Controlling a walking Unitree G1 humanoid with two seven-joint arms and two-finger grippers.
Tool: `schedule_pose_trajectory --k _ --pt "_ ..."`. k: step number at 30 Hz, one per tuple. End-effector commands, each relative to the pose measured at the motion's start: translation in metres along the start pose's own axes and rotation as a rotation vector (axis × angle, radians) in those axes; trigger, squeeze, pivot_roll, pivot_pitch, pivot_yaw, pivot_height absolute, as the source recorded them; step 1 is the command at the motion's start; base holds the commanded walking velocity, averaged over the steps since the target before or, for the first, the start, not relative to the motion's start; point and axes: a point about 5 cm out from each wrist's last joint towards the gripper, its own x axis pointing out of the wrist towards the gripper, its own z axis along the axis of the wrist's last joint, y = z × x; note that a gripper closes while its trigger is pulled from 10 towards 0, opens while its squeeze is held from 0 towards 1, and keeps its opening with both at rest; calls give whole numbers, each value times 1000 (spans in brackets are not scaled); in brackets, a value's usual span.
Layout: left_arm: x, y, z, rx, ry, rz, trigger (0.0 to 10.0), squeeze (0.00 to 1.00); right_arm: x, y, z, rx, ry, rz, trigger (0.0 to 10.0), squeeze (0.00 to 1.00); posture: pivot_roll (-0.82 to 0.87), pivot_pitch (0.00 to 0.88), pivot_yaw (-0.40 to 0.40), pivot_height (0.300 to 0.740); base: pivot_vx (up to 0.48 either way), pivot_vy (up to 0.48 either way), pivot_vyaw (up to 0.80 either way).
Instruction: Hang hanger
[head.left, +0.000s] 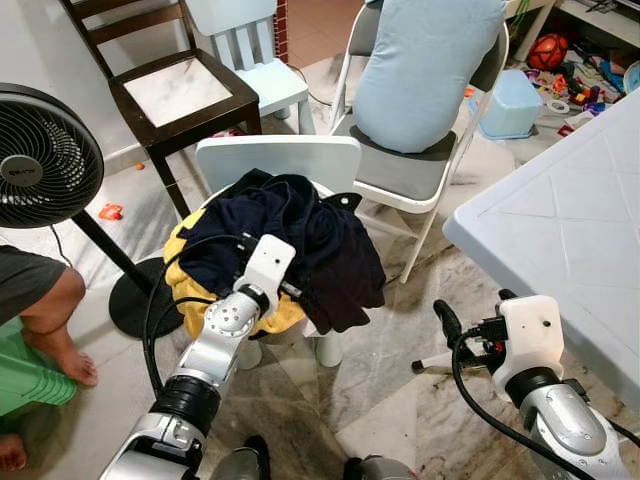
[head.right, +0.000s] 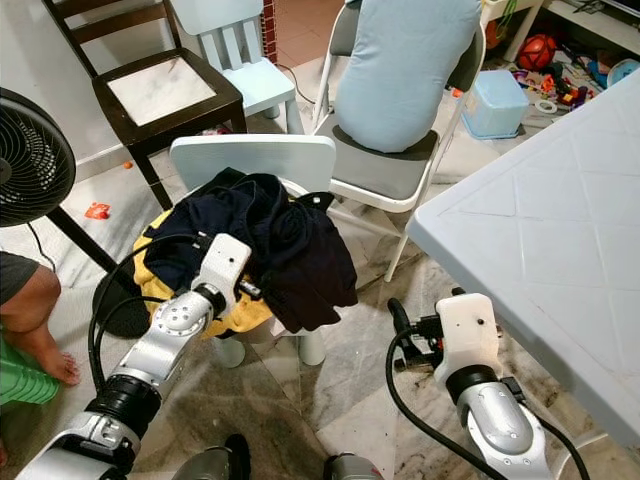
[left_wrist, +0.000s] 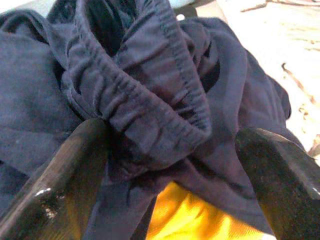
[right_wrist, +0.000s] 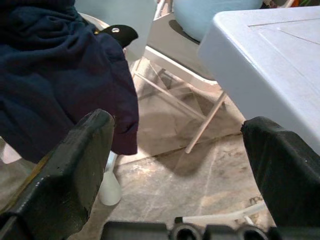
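A heap of navy clothing (head.left: 300, 235) lies over a yellow garment (head.left: 195, 290) on a small white chair (head.left: 280, 160). A black hanger end (right_wrist: 116, 34) pokes out of the heap at its far right edge. My left gripper (left_wrist: 172, 167) is pushed into the navy cloth, open, with a gathered waistband (left_wrist: 145, 100) bulging between its fingers. My right gripper (right_wrist: 180, 165) hovers high over the floor to the right of the chair, open, with nothing between its fingers.
A white table (head.left: 570, 220) fills the right side close to my right arm. Behind stand a folding chair with a pale blue cushion (head.left: 425, 70) and a dark wooden chair (head.left: 170, 90). On the left are a black fan (head.left: 40, 155) and a person's leg (head.left: 50, 310).
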Motion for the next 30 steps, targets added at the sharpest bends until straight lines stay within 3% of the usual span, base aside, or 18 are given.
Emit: schedule_pose_trajectory --k 1,7,8,9,24,30 --pt "2 1 0 16 12 -19 10000 0 -1 -1 -4 3 22 -16 10000 0 -118 236 -27 740 0 0 0" --pt "3 1 -3 40 47 -53 10000 0 0 0 -4 8 20 -17 10000 0 -121 233 -24 740 0 0 0" --pt "3 1 -3 52 44 -64 1647 0 0 0 -4 8 21 -18 10000 0 -120 233 -22 740 0 0 0" --pt "4 2 -3 55 42 -65 196 0 0 0 -5 9 22 -19 10000 0 -120 232 -21 740 0 0 0" --pt "3 18 -3 109 50 -38 0 0 2 1 -6 10 21 -25 10000 0 -111 227 -21 740 0 0 0" --pt "1 23 -2 176 46 -32 0 0 3 1 -6 8 19 -26 10000 0 -108 227 -23 740 0 0 0"
